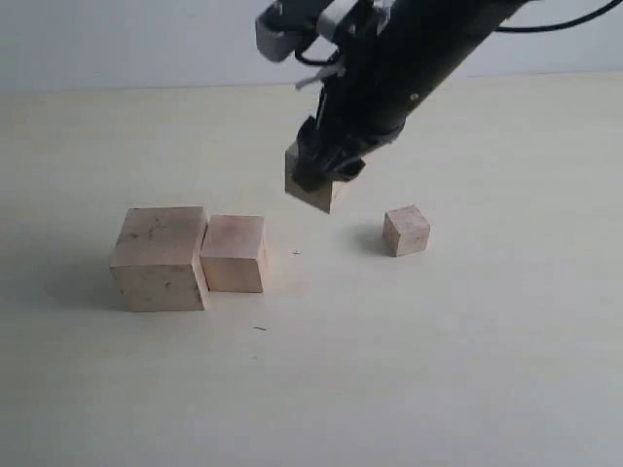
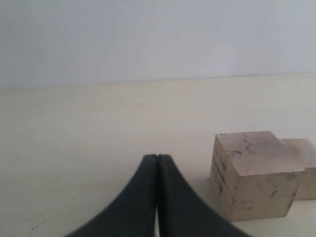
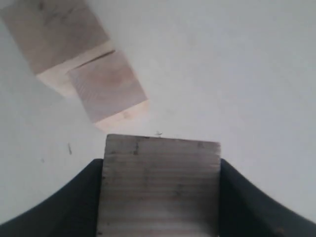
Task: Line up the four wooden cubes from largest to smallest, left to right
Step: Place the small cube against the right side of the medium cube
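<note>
The largest wooden cube [image 1: 160, 258], with dark marks, sits at the left on the table; the second-largest cube [image 1: 235, 253] touches its right side. Both appear in the right wrist view, largest [image 3: 52, 32] and second [image 3: 107, 86], and in the left wrist view, largest [image 2: 254, 173] and second [image 2: 302, 165]. My right gripper [image 1: 326, 175] is shut on the third cube [image 1: 313, 192], held in the air to the right of that pair; it fills the bottom middle of the right wrist view [image 3: 160, 190]. The smallest cube [image 1: 406, 231] rests alone further right. My left gripper [image 2: 157, 159] is shut and empty, not seen in the exterior view.
The pale tabletop [image 1: 409, 370] stretches wide around the cubes, with a small dark speck [image 1: 260, 329] in front of them. A plain light wall [image 1: 117, 39] stands behind the table's far edge.
</note>
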Available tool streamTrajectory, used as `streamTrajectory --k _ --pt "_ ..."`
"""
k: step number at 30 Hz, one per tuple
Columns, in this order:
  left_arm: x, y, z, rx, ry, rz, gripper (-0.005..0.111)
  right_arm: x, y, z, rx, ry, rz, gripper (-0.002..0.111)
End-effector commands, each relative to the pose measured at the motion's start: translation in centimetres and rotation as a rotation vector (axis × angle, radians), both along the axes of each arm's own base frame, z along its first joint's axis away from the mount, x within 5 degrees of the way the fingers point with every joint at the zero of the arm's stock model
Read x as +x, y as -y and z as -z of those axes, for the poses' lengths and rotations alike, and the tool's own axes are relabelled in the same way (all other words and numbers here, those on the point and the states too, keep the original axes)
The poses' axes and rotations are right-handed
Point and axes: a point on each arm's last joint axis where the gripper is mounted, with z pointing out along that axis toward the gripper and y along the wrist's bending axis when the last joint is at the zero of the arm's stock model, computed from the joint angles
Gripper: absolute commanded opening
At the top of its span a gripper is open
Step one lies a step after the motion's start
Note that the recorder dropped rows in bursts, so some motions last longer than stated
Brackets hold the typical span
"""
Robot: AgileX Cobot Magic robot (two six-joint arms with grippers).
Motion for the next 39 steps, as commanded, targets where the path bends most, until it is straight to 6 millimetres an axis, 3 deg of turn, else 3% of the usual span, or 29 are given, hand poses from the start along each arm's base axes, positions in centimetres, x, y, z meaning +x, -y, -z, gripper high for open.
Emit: streamTrajectory --k 1,10,15,24,33,39 --pt "0.0 0.0 0.0 -0.012 0.008 -0.002 0.000 -0.6 -0.4 3.4 -0.051 -0.029 -0.109 0.000" --pt "0.0 0.0 0.0 -0.012 0.008 -0.002 0.000 -1.4 -3.5 9.8 -0.144 -0.027 -0.292 0.000" --pt "0.0 0.0 0.0 -0.012 0.008 -0.002 0.000 -0.8 -4.0 12.1 -0.164 0.013 -0.339 0.000" --pt "0.0 0.0 0.0 -0.012 0.008 -0.002 0.000 -0.1 -4.4 12.8 -0.165 0.150 -0.452 0.000" --pt "0.0 0.0 0.0 -0.012 0.008 -0.002 0.000 0.0 -4.5 14.4 -0.193 0.154 -0.517 0.000" --pt "0.0 0.0 0.0 -0.012 0.008 -0.002 0.000 0.0 -4.5 14.5 -0.195 0.160 -0.531 0.000"
